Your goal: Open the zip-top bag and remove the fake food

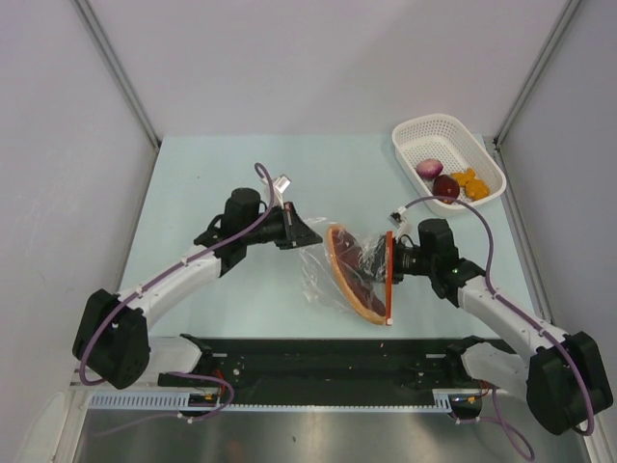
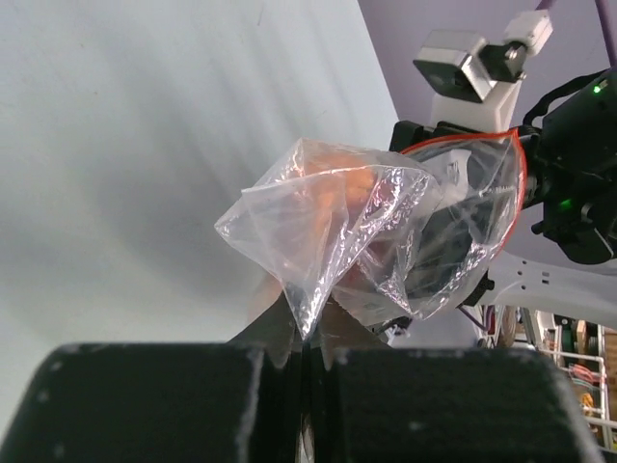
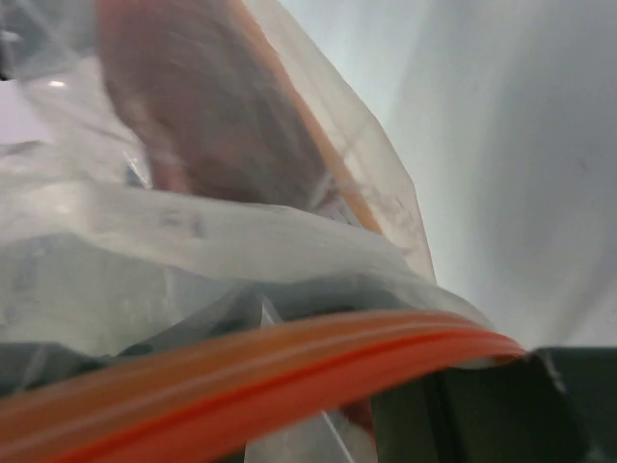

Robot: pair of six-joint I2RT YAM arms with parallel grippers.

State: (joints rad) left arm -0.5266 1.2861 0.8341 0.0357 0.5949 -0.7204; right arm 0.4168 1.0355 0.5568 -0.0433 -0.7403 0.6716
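The clear zip-top bag (image 1: 333, 265) hangs stretched between my two grippers above the table. Its red-orange zip strip (image 1: 388, 275) stands upright at the right end. A reddish-brown flat slice (image 1: 352, 275) of fake food lies inside the bag and shows in the right wrist view (image 3: 193, 116). My left gripper (image 1: 305, 231) is shut on a bottom corner of the bag (image 2: 308, 323). My right gripper (image 1: 393, 262) is at the zip strip (image 3: 289, 376), partly open at the bag's mouth; the plastic hides its fingers almost fully.
A white perforated basket (image 1: 424, 130) stands at the back right. It holds a purple-pink bulb (image 1: 429, 168), a dark maroon lump (image 1: 445, 187) and orange chunks (image 1: 468, 180). A black rail (image 1: 328, 352) runs along the near edge.
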